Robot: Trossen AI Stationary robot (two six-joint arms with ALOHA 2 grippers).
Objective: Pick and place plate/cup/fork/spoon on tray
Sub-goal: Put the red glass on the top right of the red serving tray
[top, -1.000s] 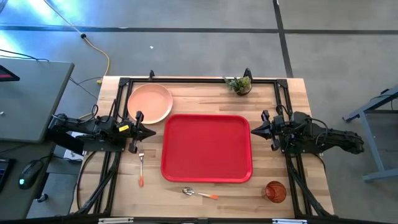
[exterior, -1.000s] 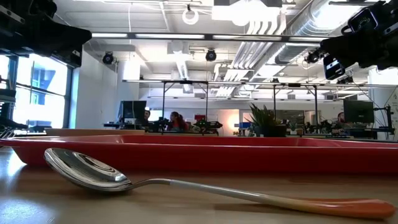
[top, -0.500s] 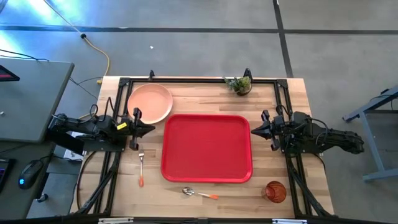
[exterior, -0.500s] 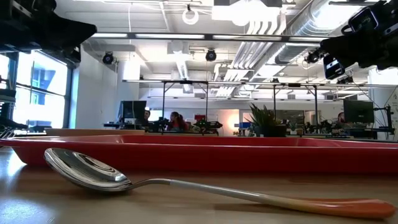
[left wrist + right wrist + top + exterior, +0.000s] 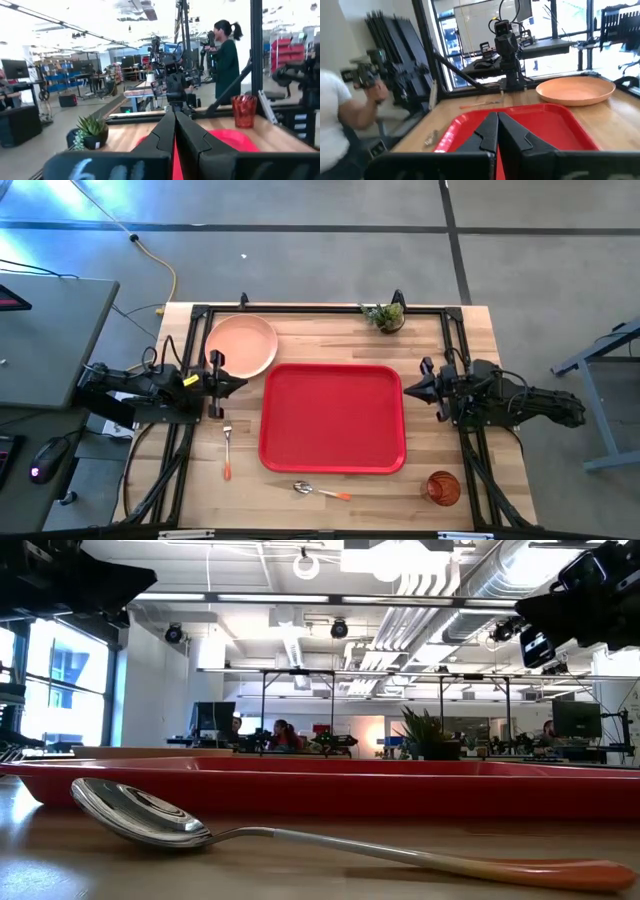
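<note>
The red tray lies mid-table. The peach-pink plate rests flat at the far left, beside the tray's far left corner; it also shows in the right wrist view. The fork lies left of the tray. The spoon lies in front of the tray, bowl up. The red-orange cup stands upright at the near right and also shows in the left wrist view. My left gripper is shut and empty, just near of the plate. My right gripper is shut and empty at the tray's right edge.
A small potted plant stands at the far edge, right of centre. A dark frame runs round the table's far and side edges. A person in a white sleeve and another in dark green are beyond the table.
My left gripper has drifted a little toward the table's far edge, closer to the plate, staying shut. The right arm and all the objects have kept still.
</note>
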